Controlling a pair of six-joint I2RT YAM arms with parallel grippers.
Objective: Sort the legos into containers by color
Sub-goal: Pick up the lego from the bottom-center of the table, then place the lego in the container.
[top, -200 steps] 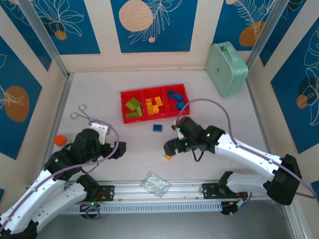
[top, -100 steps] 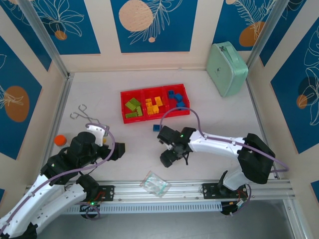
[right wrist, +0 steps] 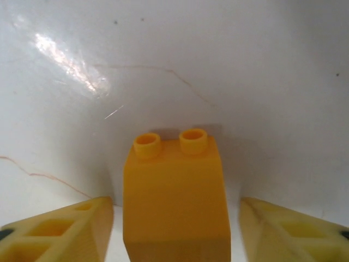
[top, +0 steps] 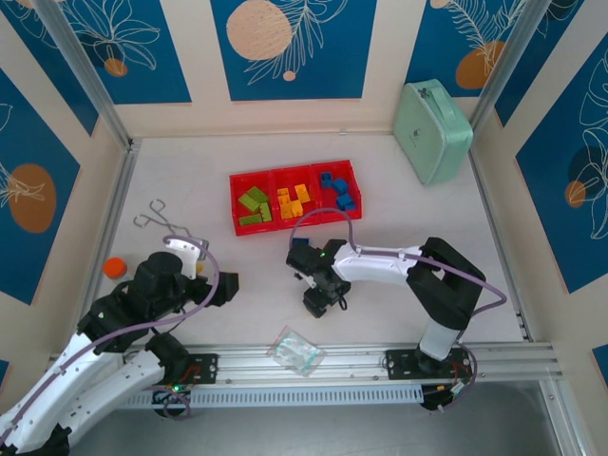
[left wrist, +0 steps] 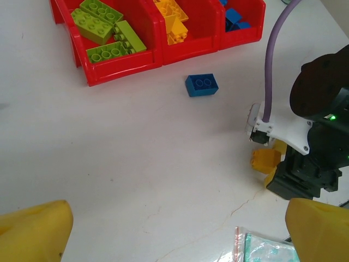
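Observation:
An orange-yellow lego [right wrist: 174, 202] stands on the white table between the fingers of my right gripper [right wrist: 175, 232]. The jaws are open, with a gap on each side of the brick. The left wrist view shows the same brick [left wrist: 264, 160] under the right gripper [top: 315, 306]. A blue lego [left wrist: 201, 84] lies loose in front of the red containers [top: 271, 195]. These hold lime green [top: 254, 204], orange-yellow [top: 294, 199] and blue [top: 334, 187] legos, left to right. My left gripper [top: 228, 283] hovers open over bare table [left wrist: 174, 234].
A clear plastic bag [top: 295, 351] lies near the front rail, partly in the left gripper's view [left wrist: 267, 248]. A mint-green case [top: 433, 130] leans at the back right. Metal forceps [top: 152, 217] and an orange ball [top: 115, 267] sit at the left.
My right arm swung left and came down over the orange-yellow lego, and its jaws narrowed around it. The left arm drew back slightly, then held still.

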